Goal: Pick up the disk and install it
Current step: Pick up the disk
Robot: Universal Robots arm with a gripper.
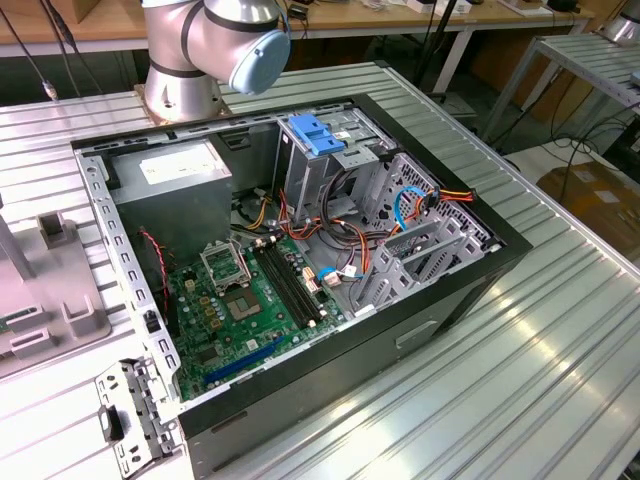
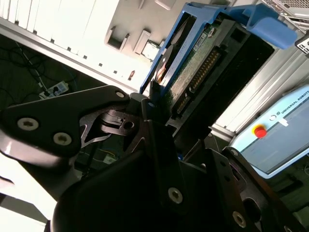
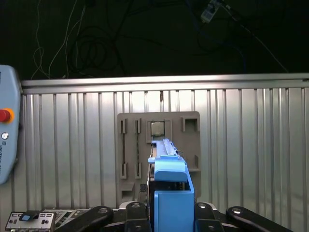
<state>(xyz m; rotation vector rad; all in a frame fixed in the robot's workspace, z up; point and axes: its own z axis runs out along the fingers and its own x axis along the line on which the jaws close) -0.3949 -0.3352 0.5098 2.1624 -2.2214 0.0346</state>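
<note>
At the exterior view's left we see a grey tray point(image 1: 50, 300), then the open case point(image 1: 400, 335) mid-counter point(image 1: 540, 380). In both wrist views the fingers point(image 2: 157, 133) are clamped on the disk point(image 2: 203, 63) point(image 3: 170, 193), held edge-on off the counter.

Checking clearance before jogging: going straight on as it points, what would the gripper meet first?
Likely the grey fixture plate on the ribbed table; the disk held in the gripper leads. Depth is unclear.
</note>
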